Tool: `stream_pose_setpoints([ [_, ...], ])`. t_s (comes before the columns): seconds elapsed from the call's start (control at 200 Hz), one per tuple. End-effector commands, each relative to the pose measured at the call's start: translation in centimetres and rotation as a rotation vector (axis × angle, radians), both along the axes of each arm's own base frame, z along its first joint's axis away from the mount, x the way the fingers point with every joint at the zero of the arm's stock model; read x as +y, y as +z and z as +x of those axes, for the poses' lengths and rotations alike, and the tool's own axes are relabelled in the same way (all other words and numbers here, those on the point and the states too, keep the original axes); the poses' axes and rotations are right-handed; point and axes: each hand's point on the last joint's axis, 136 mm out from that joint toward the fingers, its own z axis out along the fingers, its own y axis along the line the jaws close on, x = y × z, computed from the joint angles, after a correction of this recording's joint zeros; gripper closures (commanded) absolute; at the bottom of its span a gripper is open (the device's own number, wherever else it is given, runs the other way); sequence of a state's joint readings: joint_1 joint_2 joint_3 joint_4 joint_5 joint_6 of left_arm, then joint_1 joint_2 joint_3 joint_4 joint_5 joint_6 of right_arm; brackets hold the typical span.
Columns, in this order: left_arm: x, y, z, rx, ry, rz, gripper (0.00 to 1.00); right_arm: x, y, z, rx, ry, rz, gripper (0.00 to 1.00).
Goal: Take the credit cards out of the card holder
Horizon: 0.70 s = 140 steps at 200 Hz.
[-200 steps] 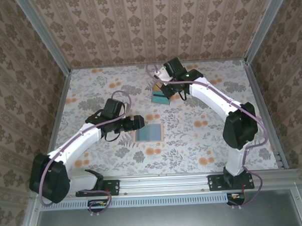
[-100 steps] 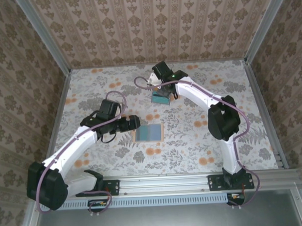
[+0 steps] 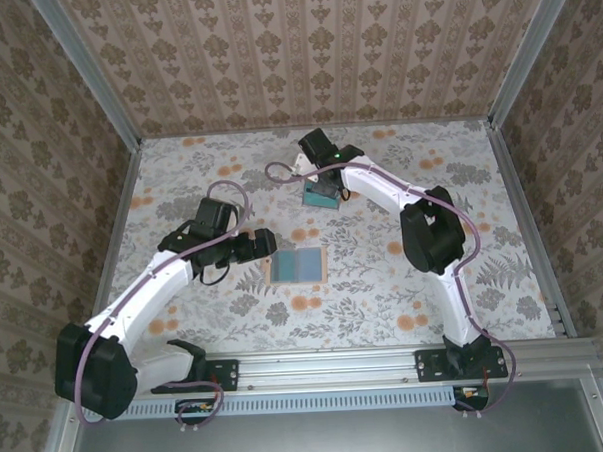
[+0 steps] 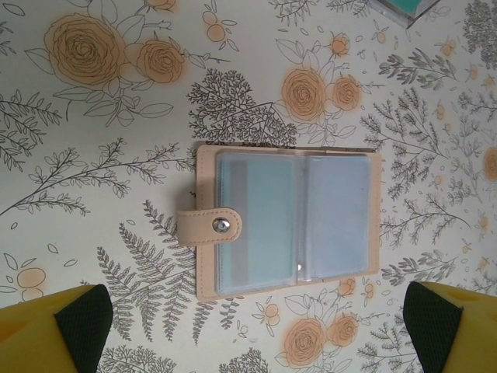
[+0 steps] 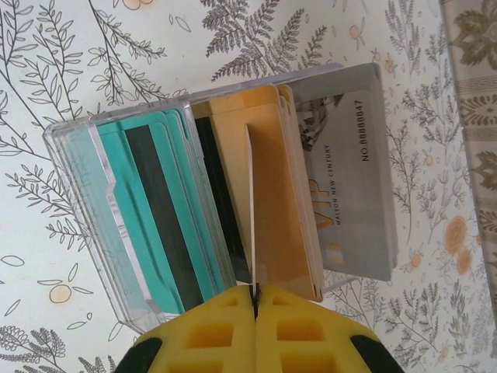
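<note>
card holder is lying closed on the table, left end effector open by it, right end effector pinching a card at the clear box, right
Not quite: the card holder lies open, not closed, grey-blue inner panels up, as the left wrist view shows. The left end effector is open by it and the right end effector does pinch a card at the clear box.

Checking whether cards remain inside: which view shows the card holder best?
Left wrist: the holder lies open and flat mid-frame, strap snap and clear sleeves sharp. Top external shows it as a small blue-grey rectangle beside the left claw.
</note>
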<state>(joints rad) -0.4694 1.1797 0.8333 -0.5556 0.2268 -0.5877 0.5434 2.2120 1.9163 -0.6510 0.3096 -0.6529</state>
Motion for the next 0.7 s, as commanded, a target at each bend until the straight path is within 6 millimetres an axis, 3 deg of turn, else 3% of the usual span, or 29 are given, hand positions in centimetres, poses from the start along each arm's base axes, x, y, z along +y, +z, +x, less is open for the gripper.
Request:
stream_pose_setpoints([
  [0.0, 0.2, -0.3, -0.1, 0.025, -0.003, 0.018, 0.00, 0.2, -0.3, 1.0, -0.018, 0.003, -0.013, 1.00],
  [0.175, 0.0, -0.5, 0.1, 0.030, -0.010, 0.012, 0.00, -0.4, -0.1, 2.0, -0.047, -0.042, -0.005, 0.94],
  [0.26, 0.7, -0.5, 0.6, 0.031, 0.019, 0.009, 0.00, -1.4, 0.4, 3.0, -0.085, -0.103, -0.006, 0.81],
  [0.525, 0.5, -0.5, 0.6, 0.033, 0.019, -0.005, 0.00, -3.3, 2.4, 4.7, -0.162, -0.225, 0.018, 0.81],
  [0.695, 0.2, -0.5, 0.6, 0.032, 0.012, -0.027, 0.00, -3.3, 4.3, 3.6, -0.161, -0.289, 0.116, 0.85],
])
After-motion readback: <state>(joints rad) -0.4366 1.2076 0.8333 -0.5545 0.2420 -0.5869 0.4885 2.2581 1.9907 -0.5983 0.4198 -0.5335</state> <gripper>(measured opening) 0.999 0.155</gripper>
